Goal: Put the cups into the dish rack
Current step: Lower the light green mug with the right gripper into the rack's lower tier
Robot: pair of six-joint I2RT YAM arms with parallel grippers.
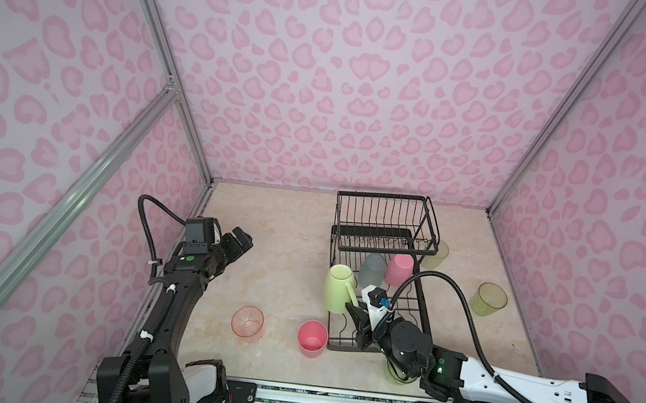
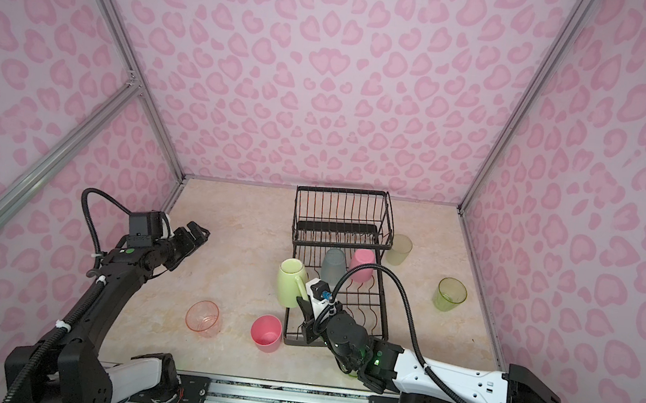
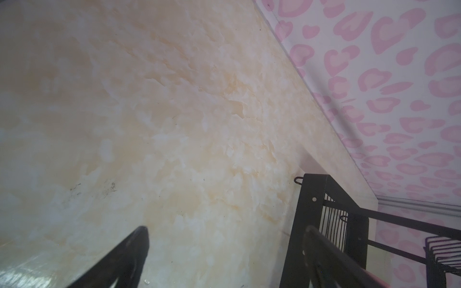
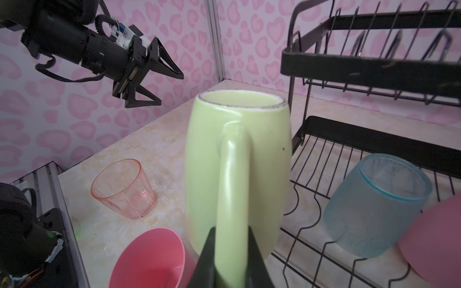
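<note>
Clenched on the mug (image 4: 207, 162) handle: right tool (image 4: 231, 233), one jaw on each side of the loop, likely for a narrower, surer hold than on the wide body. Carries the mug base up, mouth down, at the left edge of the rack (image 1: 382, 196) near its front end, presumably for draining once set on the wires. Cannot tell whether already touching the lower tray.

Shows teal tumbler (image 1: 372, 270) and pink tumbler (image 1: 399, 269) loaded side by side in the lower tray, just in front of the raised basket, with the front wires free for the mug.

Leaves five cups on the bench (image 1: 288, 227):
- second pink tumbler (image 1: 312, 337), mouth up, just left of the rack's front corner
- pink glass (image 1: 247, 323), farther left
- whitish tumbler (image 1: 438, 255), just beside the rack's right side
- green glass (image 1: 489, 299), well right of the rack
- second green glass (image 1: 393, 373), partly hidden under the right arm near the rack's front-right corner

Holds left tool (image 4: 171, 87) released, jaws spread and empty, well left of the rack above the bench, seemingly parked clear of the mug's path.
</note>
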